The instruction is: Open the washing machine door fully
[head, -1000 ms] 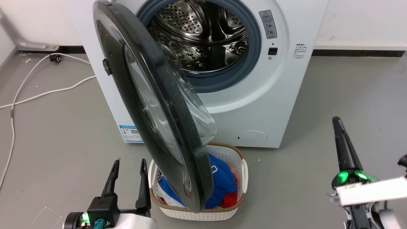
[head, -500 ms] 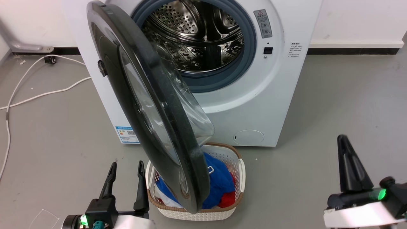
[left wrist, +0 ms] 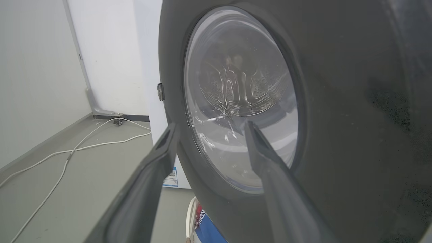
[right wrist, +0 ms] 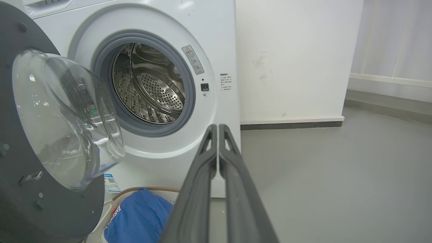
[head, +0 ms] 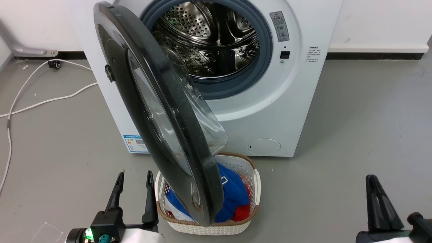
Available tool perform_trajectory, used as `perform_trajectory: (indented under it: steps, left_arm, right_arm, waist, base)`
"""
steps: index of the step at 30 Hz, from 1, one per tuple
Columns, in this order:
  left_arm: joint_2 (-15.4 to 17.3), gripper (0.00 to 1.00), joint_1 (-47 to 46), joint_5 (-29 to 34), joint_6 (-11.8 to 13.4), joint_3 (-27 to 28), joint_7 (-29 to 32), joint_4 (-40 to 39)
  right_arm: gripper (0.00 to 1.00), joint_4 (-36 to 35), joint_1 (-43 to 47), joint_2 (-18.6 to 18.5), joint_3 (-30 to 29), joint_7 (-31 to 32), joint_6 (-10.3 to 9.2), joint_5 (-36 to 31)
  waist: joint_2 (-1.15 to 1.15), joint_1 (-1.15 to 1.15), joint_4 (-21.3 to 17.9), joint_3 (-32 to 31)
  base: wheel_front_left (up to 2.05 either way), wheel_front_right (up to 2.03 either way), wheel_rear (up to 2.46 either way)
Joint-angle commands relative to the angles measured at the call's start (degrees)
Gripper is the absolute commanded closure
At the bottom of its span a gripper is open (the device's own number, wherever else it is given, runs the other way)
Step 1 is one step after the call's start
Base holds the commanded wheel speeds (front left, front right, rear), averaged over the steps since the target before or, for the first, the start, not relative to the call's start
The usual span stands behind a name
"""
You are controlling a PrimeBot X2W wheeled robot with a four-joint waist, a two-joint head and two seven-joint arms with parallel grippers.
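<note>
The white washing machine [head: 276,111] stands against the wall with its steel drum exposed. The washing machine door [head: 148,101], a black disc with a bulging glass bowl, is hinged at the left and swung far out, its edge towards me. My left gripper [head: 134,176] is open at the lower left, just left of the door's lower rim and not touching it. In the left wrist view the door's outer face [left wrist: 337,101] looms close behind the spread left gripper [left wrist: 211,125]. My right gripper [head: 370,179] is shut and empty at the lower right, far from the door [right wrist: 50,209]; its fingers [right wrist: 215,128] lie pressed together.
A white laundry basket [head: 255,184] with blue and red clothes [head: 233,194] sits on the floor under the door's lower edge. White cables [head: 50,99] trail over the grey floor left of the machine. Open floor lies to the right.
My right gripper has drawn back and down towards the lower right corner of the head view. The camera shifted slightly. The door and left gripper have kept their places.
</note>
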Motion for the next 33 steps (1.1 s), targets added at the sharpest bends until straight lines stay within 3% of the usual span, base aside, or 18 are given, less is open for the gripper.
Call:
perform_trajectory:
  steps: [1, 2, 3, 23, 24, 25, 26, 33]
  left_arm:
    - [-0.01, 0.0, 0.51, 0.12, 0.12, 0.11, -0.16, -0.14]
    - [-0.01, 0.0, 0.61, 0.17, 0.1, 0.19, -0.16, -0.14]
    - [-0.01, 0.0, 0.68, 0.2, 0.11, 0.24, -0.16, -0.12]
    - [-0.01, 0.0, 0.85, 0.05, 1.25, 1.11, -0.16, -0.02]
    - [-0.01, 0.65, 0.68, 0.07, 1.54, 1.53, -0.16, -0.6]
    - [-0.01, 0.65, 0.68, 0.07, 1.54, 1.53, -0.16, -0.6]
    - [0.0, 1.0, 0.62, -0.43, 1.72, 1.76, -0.16, -0.86]
    - [-0.02, 1.0, -2.44, -0.06, 0.56, 5.21, -0.16, -3.58]
  right_arm:
    - [0.67, -0.23, 0.91, 0.17, -0.35, -0.09, -0.01, 0.93]
    - [0.44, -0.26, 1.07, 0.17, -0.3, -0.09, 0.0, 1.13]
    - [0.0, -0.31, 1.28, 0.17, -0.22, -0.09, -0.01, 1.27]
    - [0.0, -0.12, 1.62, 0.18, -0.42, -0.1, -0.01, 1.66]
    - [0.0, 0.02, 1.57, 0.18, -0.43, -0.1, -0.01, 1.67]
    - [0.0, 0.02, 1.57, 0.18, -0.43, -0.1, -0.01, 1.67]
    - [0.0, 0.06, 1.51, 0.18, -0.43, -0.1, -0.01, 1.71]
    - [0.0, 0.17, 1.21, 0.18, -0.33, -0.1, -0.01, 1.77]
  waist:
    - [0.0, 0.0, -0.08, -0.08]
    - [0.0, 0.0, -0.14, -0.11]
    - [0.0, 0.0, -0.2, -0.12]
    - [0.0, 0.0, -0.6, -0.57]
    - [0.0, 0.0, -0.62, -0.59]
    - [0.0, 0.0, -0.62, -0.59]
    - [0.0, 0.0, -0.64, -0.59]
    - [0.0, 0.0, -0.62, -0.55]
  base:
    - [0.0, 0.0, 0.0]
    - [0.0, 0.0, 0.0]
    - [0.0, 0.0, 0.0]
    - [0.0, 0.0, 0.0]
    - [0.0, 0.0, 0.0]
    - [0.0, 0.0, 0.0]
    - [0.0, 0.0, 0.0]
    - [0.0, 0.0, 0.0]
